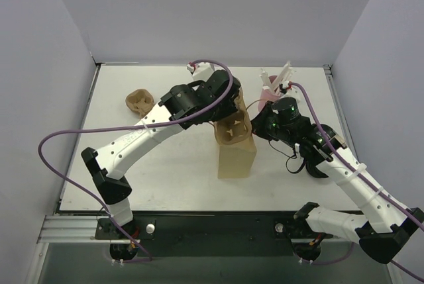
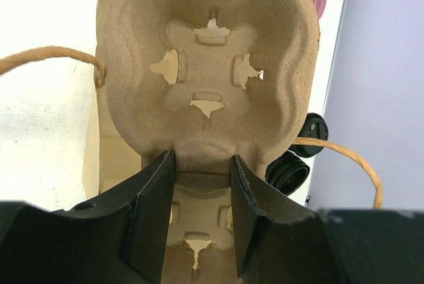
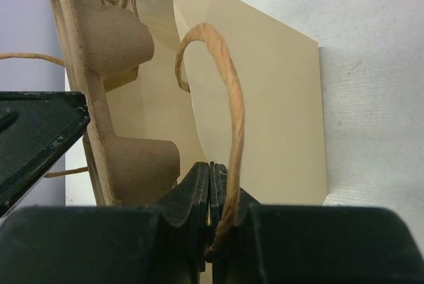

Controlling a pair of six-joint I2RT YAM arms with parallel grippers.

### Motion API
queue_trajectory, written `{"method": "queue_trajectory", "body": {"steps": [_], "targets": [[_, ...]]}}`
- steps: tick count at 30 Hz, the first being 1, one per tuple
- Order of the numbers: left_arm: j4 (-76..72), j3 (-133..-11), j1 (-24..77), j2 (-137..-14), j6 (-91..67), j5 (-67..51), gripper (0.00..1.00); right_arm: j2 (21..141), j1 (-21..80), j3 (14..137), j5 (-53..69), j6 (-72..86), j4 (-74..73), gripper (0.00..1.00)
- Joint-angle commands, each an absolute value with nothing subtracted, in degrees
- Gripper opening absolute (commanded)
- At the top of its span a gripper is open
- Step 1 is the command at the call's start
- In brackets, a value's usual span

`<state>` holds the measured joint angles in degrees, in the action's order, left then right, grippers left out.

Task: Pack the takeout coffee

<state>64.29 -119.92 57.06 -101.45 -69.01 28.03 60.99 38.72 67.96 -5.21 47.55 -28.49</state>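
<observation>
The left gripper [image 2: 202, 165] sits closest in its wrist view, its two black fingers [image 2: 156, 211] grasping the near middle of a moulded-pulp cup carrier [image 2: 212, 46]. The jaws stand partly apart, with the carrier's central ridge between them. The carrier's two cup wells are empty, and light shows through the cut-outs in their bottoms.

It sits at the mouth of a tan paper bag [image 2: 109, 145], between the bag's two twine handles [image 2: 40, 55]. How far it has gone into the bag cannot be told.

In the right wrist view the right gripper [image 3: 211, 171] is clenched tight on the bag's top edge. One twine loop rises just beside its fingers, and the carrier shows edge-on to the left.

From above, the bag stands upright near the middle of the white table [image 1: 165, 178], with both arms meeting over its top. Farther back on the left a second pulp carrier [image 1: 139, 102] lies alone on the table, well apart from the bag. Behind the right arm is a cluster of white straws [image 1: 278, 75].
</observation>
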Motion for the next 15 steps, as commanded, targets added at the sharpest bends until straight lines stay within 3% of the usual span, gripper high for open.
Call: {"method": "queue_trajectory", "body": {"steps": [1, 15], "targets": [[59.06, -119.44, 56.60, -98.44, -68.55, 27.25, 0.19, 60.38, 39.11, 67.67, -5.80, 47.02, -28.30, 0.00], [62.23, -111.89, 57.48, -97.03, -72.68, 25.14, 0.17, 60.64, 39.11, 68.47, -6.42, 46.85, -28.30, 0.00]]}}
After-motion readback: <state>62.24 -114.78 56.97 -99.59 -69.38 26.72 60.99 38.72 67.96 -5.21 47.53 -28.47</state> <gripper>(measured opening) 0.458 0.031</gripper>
